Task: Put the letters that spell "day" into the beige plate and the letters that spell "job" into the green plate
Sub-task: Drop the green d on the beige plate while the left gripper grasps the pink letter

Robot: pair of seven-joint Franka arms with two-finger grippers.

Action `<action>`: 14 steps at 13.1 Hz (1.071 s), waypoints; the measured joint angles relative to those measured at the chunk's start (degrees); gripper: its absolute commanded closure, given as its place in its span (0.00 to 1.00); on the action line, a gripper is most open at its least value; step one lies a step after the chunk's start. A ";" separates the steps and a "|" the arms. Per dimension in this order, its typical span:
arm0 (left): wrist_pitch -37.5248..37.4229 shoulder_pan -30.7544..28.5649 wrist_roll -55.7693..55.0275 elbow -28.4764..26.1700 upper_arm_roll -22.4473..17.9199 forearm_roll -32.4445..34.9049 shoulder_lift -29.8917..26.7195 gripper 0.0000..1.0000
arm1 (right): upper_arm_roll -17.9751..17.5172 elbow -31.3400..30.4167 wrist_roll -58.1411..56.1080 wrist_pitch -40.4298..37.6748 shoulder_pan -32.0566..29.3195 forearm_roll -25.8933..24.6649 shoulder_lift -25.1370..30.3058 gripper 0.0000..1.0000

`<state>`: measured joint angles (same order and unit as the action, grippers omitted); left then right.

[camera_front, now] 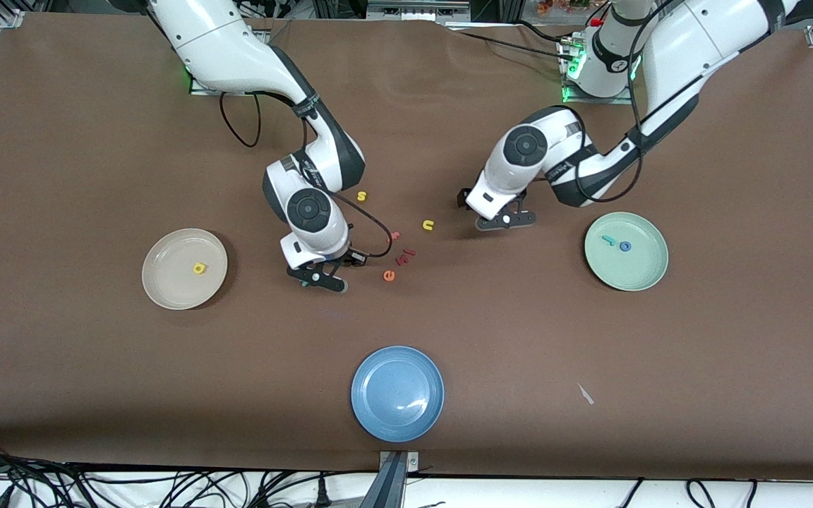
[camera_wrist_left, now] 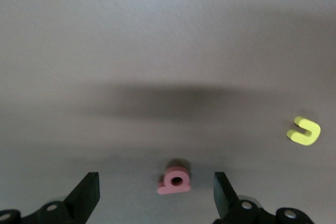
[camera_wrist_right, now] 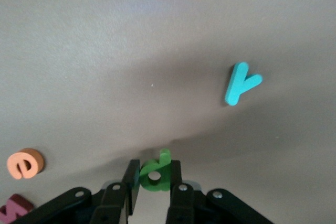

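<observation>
Brown table cloth, three plates, foam letters scattered mid-table.

The green letter (camera_wrist_right: 155,174) is pinched across its bowl by the right gripper (camera_front: 316,276), low at the cloth beside the teal "y" (camera_wrist_right: 240,83). The left gripper (camera_wrist_left: 156,199) hangs with jaws wide over the pink "b" (camera_wrist_left: 175,180). A yellow "a" (camera_front: 199,268) lies in the beige plate (camera_front: 166,289); "j" (camera_front: 609,240) and "o" (camera_front: 624,246) lie in the green plate (camera_front: 639,276). Such foam is judged light and soft, best gripped gently across flat edges.
</observation>
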<state>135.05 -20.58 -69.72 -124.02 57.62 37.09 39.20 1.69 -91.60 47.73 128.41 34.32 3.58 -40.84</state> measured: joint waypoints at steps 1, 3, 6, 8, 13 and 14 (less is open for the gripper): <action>0.87 0.21 -1.55 -0.63 -0.07 1.74 0.43 0.06 | 0.20 1.08 -2.05 -1.92 -0.38 0.00 0.26 1.00; 1.24 1.25 -3.50 -0.85 -1.07 4.61 1.33 0.08 | 1.78 1.85 -7.42 -5.86 -0.75 0.00 1.49 1.00; 1.82 5.04 -4.30 -0.85 -4.88 5.79 1.94 0.17 | 5.48 1.02 -17.17 -9.26 -1.10 -0.01 3.64 1.00; 2.03 6.44 -5.40 -0.82 -5.69 5.80 2.08 0.23 | 8.23 -1.14 -24.24 -9.55 -1.30 -0.01 5.51 1.00; 2.45 7.28 -6.63 -0.42 -5.68 5.80 2.07 0.51 | 15.18 -10.14 -40.27 -7.50 -1.45 -0.01 11.79 1.00; 2.56 7.36 -6.74 -0.29 -5.65 5.80 2.07 0.57 | 16.67 -12.70 -43.79 -5.82 -1.47 -0.01 13.11 1.00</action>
<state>137.61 -13.22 -76.47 -124.31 51.98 42.89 41.27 18.35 -104.30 3.94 122.59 32.85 3.57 -27.73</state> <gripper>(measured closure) 0.414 0.731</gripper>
